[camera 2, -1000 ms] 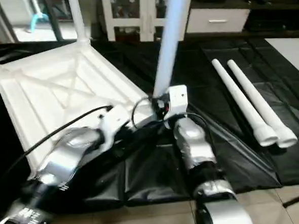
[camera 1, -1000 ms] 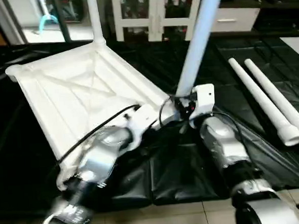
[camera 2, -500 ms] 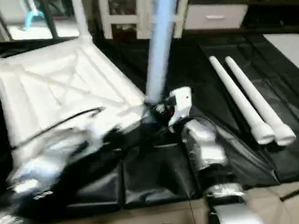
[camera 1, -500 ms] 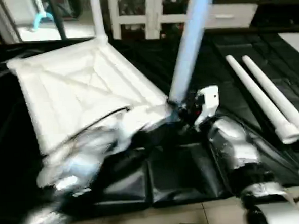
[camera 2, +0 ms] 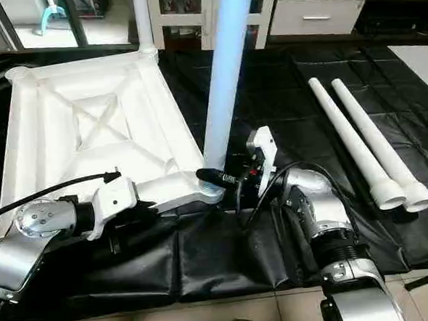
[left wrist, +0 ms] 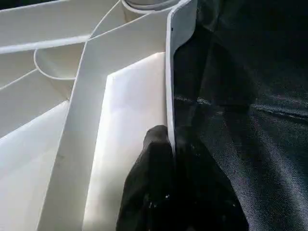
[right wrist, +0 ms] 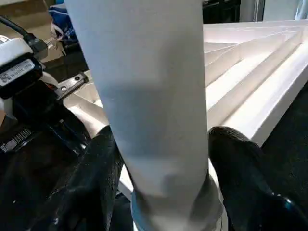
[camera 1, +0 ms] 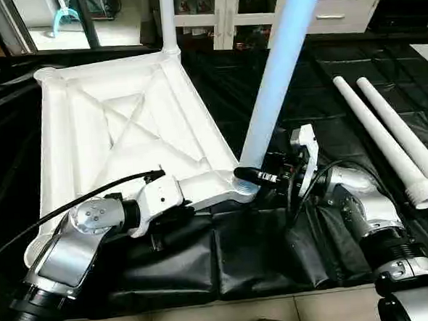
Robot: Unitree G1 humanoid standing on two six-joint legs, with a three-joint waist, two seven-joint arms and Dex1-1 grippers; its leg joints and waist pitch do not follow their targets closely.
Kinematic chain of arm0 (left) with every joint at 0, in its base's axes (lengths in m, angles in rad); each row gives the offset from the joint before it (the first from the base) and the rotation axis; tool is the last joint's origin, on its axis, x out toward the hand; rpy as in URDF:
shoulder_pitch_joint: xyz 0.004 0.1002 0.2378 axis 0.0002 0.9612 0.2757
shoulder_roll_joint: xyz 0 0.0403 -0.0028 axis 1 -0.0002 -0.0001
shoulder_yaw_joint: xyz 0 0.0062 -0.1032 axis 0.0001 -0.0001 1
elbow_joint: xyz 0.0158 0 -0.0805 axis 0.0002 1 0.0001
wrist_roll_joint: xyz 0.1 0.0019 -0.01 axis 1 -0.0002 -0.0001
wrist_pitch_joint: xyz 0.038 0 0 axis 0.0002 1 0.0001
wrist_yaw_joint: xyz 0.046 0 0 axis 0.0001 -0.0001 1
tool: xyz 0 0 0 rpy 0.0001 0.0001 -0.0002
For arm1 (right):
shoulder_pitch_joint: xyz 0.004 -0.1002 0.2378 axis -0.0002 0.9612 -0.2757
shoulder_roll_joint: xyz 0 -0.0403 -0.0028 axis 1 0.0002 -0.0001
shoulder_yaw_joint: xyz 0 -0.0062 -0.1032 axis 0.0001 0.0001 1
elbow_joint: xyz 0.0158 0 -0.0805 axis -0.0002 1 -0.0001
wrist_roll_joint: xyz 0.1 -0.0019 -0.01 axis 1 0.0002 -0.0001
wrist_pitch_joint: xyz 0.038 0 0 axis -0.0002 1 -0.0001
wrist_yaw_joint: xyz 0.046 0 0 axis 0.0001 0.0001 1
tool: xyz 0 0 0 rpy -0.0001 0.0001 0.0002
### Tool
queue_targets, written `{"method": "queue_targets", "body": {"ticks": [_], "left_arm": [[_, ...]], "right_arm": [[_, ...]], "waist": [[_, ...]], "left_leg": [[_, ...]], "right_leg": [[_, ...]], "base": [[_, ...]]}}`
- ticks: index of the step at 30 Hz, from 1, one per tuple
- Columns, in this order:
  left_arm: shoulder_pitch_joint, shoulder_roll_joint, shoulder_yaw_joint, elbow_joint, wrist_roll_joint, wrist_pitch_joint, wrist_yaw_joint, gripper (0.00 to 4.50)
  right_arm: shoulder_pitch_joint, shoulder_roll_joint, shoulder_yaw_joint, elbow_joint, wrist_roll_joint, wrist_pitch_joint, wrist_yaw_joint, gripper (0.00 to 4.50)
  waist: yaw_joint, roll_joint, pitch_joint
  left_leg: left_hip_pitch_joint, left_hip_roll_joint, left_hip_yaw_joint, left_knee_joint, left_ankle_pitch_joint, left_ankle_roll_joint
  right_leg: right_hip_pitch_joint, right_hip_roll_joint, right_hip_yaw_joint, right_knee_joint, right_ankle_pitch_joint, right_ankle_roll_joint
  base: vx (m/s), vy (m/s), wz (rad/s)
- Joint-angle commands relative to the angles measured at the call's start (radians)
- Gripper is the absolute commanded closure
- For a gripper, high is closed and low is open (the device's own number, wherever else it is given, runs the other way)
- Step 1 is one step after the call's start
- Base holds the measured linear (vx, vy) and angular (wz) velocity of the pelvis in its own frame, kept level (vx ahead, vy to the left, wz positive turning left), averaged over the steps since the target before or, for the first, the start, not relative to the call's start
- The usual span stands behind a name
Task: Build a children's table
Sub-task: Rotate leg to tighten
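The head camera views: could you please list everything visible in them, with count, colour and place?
table top: one, white, lying ribbed underside up on the left.
fitted legs: two, white, standing in corner sockets, one near the robot, one at the far corner.
loose legs: two, white, lying side by side on the right.
black sheet: one, spread under everything.
cabinet: one, white with glass doors, at the back.
left gripper: one, black fingers clamped on the table top's near edge wall.
right gripper: one, black fingers either side of the near leg's base.
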Motion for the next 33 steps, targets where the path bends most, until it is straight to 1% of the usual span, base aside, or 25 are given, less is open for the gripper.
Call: {"method": "queue_targets", "body": {"ticks": [1,4,5,6,8,9,10,11,12,13,14,15,16,17,19,20,22,25,26,27,28,29,31,32,33], "left_arm": [[0.042,0.006,-0.034,0.03,0.005,0.017,-0.019,4.5],[0.041,0.005,-0.036,0.031,0.002,0.023,-0.019,4.5],[0.032,-0.002,-0.04,0.034,0.007,0.041,-0.011,4.5],[0.027,-0.011,-0.041,0.034,0.008,0.054,-0.003,4.5],[0.012,-0.038,-0.043,0.034,0.007,0.092,0.017,4.5],[0.012,-0.038,-0.043,0.034,0.007,0.092,0.017,4.5],[0.002,-0.054,-0.045,0.04,0.009,0.108,0.03,4.5],[-0.039,-0.126,-0.058,0.063,0.024,0.164,0.092,4.5],[-0.049,-0.143,-0.061,0.068,0.026,0.178,0.107,4.5],[-0.077,-0.186,-0.068,0.091,0.041,0.211,0.149,4.5],[-0.101,-0.225,-0.07,0.114,0.058,0.249,0.196,4.5],[-0.143,-0.297,-0.067,0.15,0.083,0.331,0.284,4.5],[-0.155,-0.318,-0.064,0.162,0.086,0.345,0.307,4.5],[-0.166,-0.338,-0.062,0.174,0.09,0.358,0.329,4.5],[-0.207,-0.409,-0.051,0.215,0.095,0.402,0.397,4.5],[-0.224,-0.436,-0.047,0.231,0.096,0.414,0.422,4.5],[-0.251,-0.469,-0.045,0.254,0.105,0.429,0.443,4.5],[-0.248,-0.464,-0.048,0.248,0.103,0.407,0.419,4.5],[-0.239,-0.452,-0.053,0.235,0.103,0.395,0.403,4.5],[-0.207,-0.413,-0.059,0.2,0.085,0.362,0.344,4.5],[-0.207,-0.413,-0.059,0.2,0.085,0.362,0.344,4.5],[-0.161,-0.363,-0.055,0.151,0.045,0.367,0.268,4.5],[-0.132,-0.334,-0.046,0.123,0.012,0.379,0.219,4.5],[-0.127,-0.33,-0.044,0.118,0.006,0.381,0.211,4.5],[-0.108,-0.305,-0.042,0.1,-0.009,0.368,0.174,4.5]], "right_arm": [[0.008,-0.002,-0.01,-0.03,0.003,0.011,0.008,1.96],[0.008,0.006,-0.007,-0.011,-0.019,0.003,-0.036,2.27],[0.012,0.02,-0.005,0.004,-0.051,-0.008,-0.115,2.31],[0.016,0.03,-0.002,0.01,-0.066,-0.01,-0.153,2.31],[0.025,0.051,0.007,0.022,-0.098,-0.015,-0.235,2.41],[0.025,0.051,0.007,0.022,-0.098,-0.015,-0.235,2.41],[0.027,0.062,0.008,0.032,-0.114,-0.023,-0.278,2.42],[0.019,0.112,0.006,0.081,-0.159,-0.031,-0.439,2.43],[0.016,0.123,0.006,0.093,-0.17,-0.033,-0.479,2.44],[0.008,0.151,0.005,0.12,-0.187,-0.028,-0.557,2.46],[0.001,0.176,0.0,0.14,-0.202,-0.023,-0.639,2.47],[-0.012,0.229,-0.023,0.18,-0.207,0.003,-0.774,2.48],[-0.016,0.247,-0.034,0.195,-0.204,0.004,-0.818,2.48],[-0.02,0.263,-0.044,0.209,-0.202,0.005,-0.86,2.48],[-0.03,0.321,-0.066,0.262,-0.188,-0.007,-0.965,2.5],[-0.032,0.345,-0.071,0.279,-0.183,-0.015,-0.998,2.51],[-0.04,0.381,-0.074,0.297,-0.178,-0.033,-0.993,2.51],[-0.056,0.389,-0.081,0.292,-0.156,-0.058,-0.926,2.52],[-0.061,0.385,-0.08,0.285,-0.155,-0.069,-0.896,2.52],[-0.065,0.364,-0.077,0.247,-0.126,-0.094,-0.763,2.52],[-0.065,0.364,-0.077,0.247,-0.126,-0.094,-0.763,2.52],[-0.063,0.321,-0.07,0.197,-0.095,-0.097,-0.625,2.17],[-0.063,0.291,-0.077,0.167,-0.07,-0.089,-0.559,2.17],[-0.064,0.286,-0.079,0.163,-0.066,-0.087,-0.549,2.17],[-0.064,0.264,-0.09,0.142,-0.044,-0.077,-0.503,1.92]], "waist": [[-0.001,0.0,-0.054],[-0.001,0.001,-0.056],[-0.002,0.0,-0.054],[-0.003,0.0,-0.053],[-0.005,0.0,-0.05],[-0.005,0.0,-0.05],[-0.005,-0.001,-0.048],[-0.006,-0.001,-0.047],[-0.007,0.0,-0.044],[-0.008,-0.001,-0.043],[-0.008,-0.002,-0.04],[-0.007,-0.001,-0.039],[-0.007,-0.001,-0.035],[-0.005,0.002,-0.035],[-0.006,-0.002,-0.037],[-0.004,-0.001,-0.037],[-0.001,-0.003,-0.038],[-0.002,-0.003,-0.042],[-0.002,-0.004,-0.043],[-0.002,-0.006,-0.044],[-0.004,-0.008,-0.044],[-0.005,-0.007,-0.045],[-0.008,-0.006,-0.046],[-0.01,-0.006,-0.045],[-0.011,-0.005,-0.044]], "left_leg": [[0.0,0.008,0.013,-0.048,-0.011,0.14],[0.0,0.006,0.013,-0.046,0.007,0.144],[-0.001,0.006,0.013,-0.047,0.005,0.144],[-0.002,0.006,0.013,-0.047,0.0,0.137],[-0.001,0.005,0.013,-0.05,-0.032,0.105],[-0.001,0.005,0.013,-0.05,-0.032,0.105],[0.0,0.005,0.014,-0.051,-0.063,0.084],[0.0,0.004,0.014,-0.052,-0.073,0.079],[0.004,0.003,0.015,-0.053,-0.084,0.059],[0.002,0.002,0.015,-0.053,-0.093,0.048],[0.003,0.0,0.013,-0.055,-0.117,0.022],[0.004,0.0,0.013,-0.054,-0.132,0.019],[0.007,-0.001,0.013,-0.056,-0.163,0.007],[0.007,-0.001,0.011,-0.056,-0.174,-0.002],[0.006,-0.005,0.009,-0.059,-0.191,-0.01],[0.008,-0.005,0.008,-0.059,-0.201,-0.01],[0.01,-0.005,0.008,-0.061,-0.22,-0.004],[0.004,-0.003,0.005,-0.063,-0.213,0.008],[0.003,-0.003,0.005,-0.063,-0.211,0.009],[0.001,-0.003,0.004,-0.064,-0.213,0.015],[-0.004,-0.001,0.003,-0.064,-0.216,0.026],[-0.004,0.0,0.003,-0.064,-0.208,0.031],[-0.009,0.002,0.003,-0.064,-0.176,0.051],[-0.008,0.002,0.004,-0.063,-0.174,0.054],[-0.007,0.001,0.005,-0.064,-0.168,0.056]], "right_leg": [[0.06,-0.063,0.049,-0.059,0.132,-0.301],[0.061,-0.062,0.05,-0.057,0.162,-0.303],[0.06,-0.062,0.049,-0.057,0.159,-0.302],[0.059,-0.063,0.049,-0.059,0.142,-0.299],[0.059,-0.065,0.051,-0.066,0.07,-0.288],[0.059,-0.065,0.051,-0.066,0.07,-0.288],[0.057,-0.064,0.053,-0.071,0.021,-0.277],[0.056,-0.063,0.053,-0.072,0.005,-0.273],[0.05,-0.063,0.054,-0.079,-0.031,-0.268],[0.049,-0.064,0.056,-0.079,-0.052,-0.263],[0.049,-0.064,0.057,-0.087,-0.129,-0.242],[0.046,-0.064,0.057,-0.089,-0.151,-0.235],[0.041,-0.064,0.057,-0.095,-0.206,-0.219],[0.042,-0.065,0.057,-0.096,-0.229,-0.208],[0.04,-0.059,0.056,-0.097,-0.23,-0.173],[0.039,-0.059,0.055,-0.099,-0.234,-0.169],[0.035,-0.058,0.054,-0.101,-0.229,-0.152],[0.04,-0.058,0.052,-0.097,-0.172,-0.156],[0.041,-0.058,0.052,-0.097,-0.161,-0.159],[0.043,-0.059,0.051,-0.096,-0.155,-0.163],[0.047,-0.061,0.051,-0.095,-0.151,-0.167],[0.047,-0.062,0.051,-0.095,-0.141,-0.172],[0.054,-0.063,0.051,-0.09,-0.082,-0.2],[0.052,-0.061,0.051,-0.091,-0.079,-0.206],[0.051,-0.062,0.05,-0.092,-0.083,-0.217]], "base": [[0.0,0.0,0.0],[0.0,0.0,0.0],[0.0,0.0,0.0],[0.0,0.0,0.0],[0.0,0.0,0.0],[0.0,0.0,0.0],[0.0,0.0,0.0],[0.0,0.0,0.0],[0.0,0.0,0.0],[0.0,0.0,0.0],[0.0,0.0,0.0],[0.0,0.0,0.0],[0.0,0.0,0.0],[0.0,0.0,0.0],[0.0,0.0,0.0],[0.0,0.0,0.0],[0.0,0.0,0.0],[0.0,0.0,0.0],[0.0,0.0,0.0],[0.0,0.0,0.0],[0.0,0.0,0.0],[0.0,0.0,0.0],[0.0,0.0,0.0],[0.0,0.0,0.0],[0.0,0.0,0.0]]}}
